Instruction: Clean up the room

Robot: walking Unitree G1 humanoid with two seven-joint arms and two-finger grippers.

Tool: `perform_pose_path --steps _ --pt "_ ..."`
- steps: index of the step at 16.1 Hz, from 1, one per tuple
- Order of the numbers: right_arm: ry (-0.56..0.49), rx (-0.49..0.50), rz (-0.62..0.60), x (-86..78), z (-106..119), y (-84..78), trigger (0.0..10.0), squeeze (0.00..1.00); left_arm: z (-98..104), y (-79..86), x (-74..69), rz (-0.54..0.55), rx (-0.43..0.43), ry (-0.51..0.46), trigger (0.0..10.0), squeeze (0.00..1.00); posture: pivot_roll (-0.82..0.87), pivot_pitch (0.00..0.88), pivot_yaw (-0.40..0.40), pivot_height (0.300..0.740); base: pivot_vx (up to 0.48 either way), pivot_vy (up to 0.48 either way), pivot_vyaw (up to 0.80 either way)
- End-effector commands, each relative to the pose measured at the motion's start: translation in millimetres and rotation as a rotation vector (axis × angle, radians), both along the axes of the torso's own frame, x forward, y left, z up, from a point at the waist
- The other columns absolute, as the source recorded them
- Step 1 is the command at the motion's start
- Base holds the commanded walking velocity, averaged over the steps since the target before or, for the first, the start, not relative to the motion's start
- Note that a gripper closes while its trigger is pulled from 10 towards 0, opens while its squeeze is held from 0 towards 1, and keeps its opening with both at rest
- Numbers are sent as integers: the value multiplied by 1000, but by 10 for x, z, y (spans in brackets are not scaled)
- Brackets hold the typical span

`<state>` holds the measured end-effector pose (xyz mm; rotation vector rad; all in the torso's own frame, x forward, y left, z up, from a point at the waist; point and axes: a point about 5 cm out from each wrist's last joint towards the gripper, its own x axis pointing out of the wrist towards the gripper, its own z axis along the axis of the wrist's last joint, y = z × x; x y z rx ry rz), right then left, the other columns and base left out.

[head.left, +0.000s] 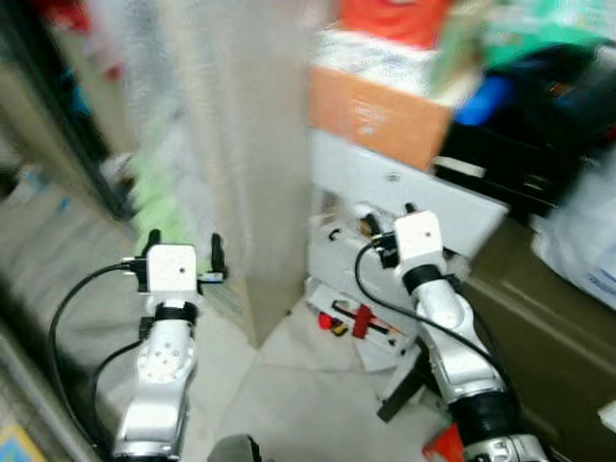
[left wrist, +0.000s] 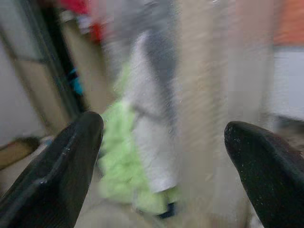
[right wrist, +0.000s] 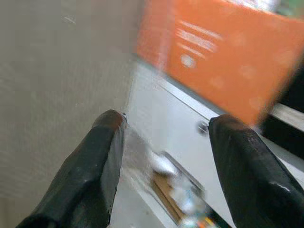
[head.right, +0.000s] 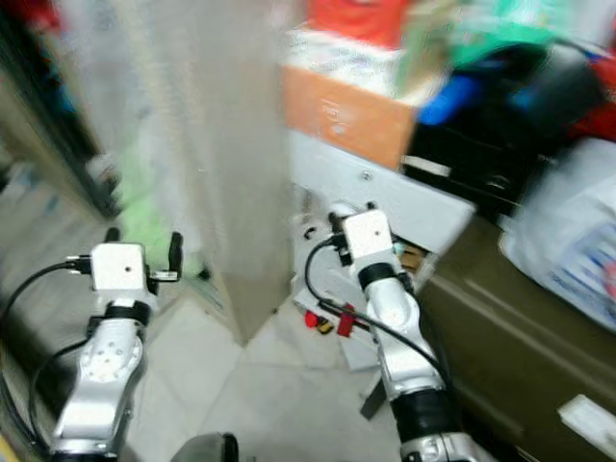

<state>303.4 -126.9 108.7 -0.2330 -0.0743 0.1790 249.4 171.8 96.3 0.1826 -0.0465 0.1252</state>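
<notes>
Facing blurred clutter: beige pillar (head.left: 252, 164) ahead, green cloth (head.left: 164, 197) heaped on floor just left of it. Left gripper (head.left: 183, 252) wide, empty, near cloth. Right gripper (head.left: 387, 219) wide, empty, before white cabinet (head.left: 423, 192) under orange box (head.left: 375, 115).

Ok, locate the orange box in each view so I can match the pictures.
Left eye view: orange box upper middle, on a white cabinet.
Right eye view: upper middle, shifted left.
Left wrist view: an orange blur at the top right corner, likely it.
Right wrist view: upper right, above the open right gripper.
Shared landmark: beige pillar.
</notes>
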Motion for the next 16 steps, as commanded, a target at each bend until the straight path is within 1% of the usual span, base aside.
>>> perform_pose_path --steps 1,4,8,16 --pt "-11 11 11 18 18 47 10000 0 44 25 21 7 10 -18 10000 0 -21 1 -36 740 0 0 800" --pt "-13 15 9 7 15 43 10000 0 65 25 73 -1 19 -25 10000 0 -30 9 -30 740 0 0 800" --pt "-5 13 -2 -36 -10 5 10000 0 47 6 54 -9 17 -18 10000 0 -45 21 -21 740 0 0 800" --pt "-8 10 15 -7 2 43 10000 0 61 16 94 -12 9 -18 10000 0 -37 28 -35 740 0 0 800"
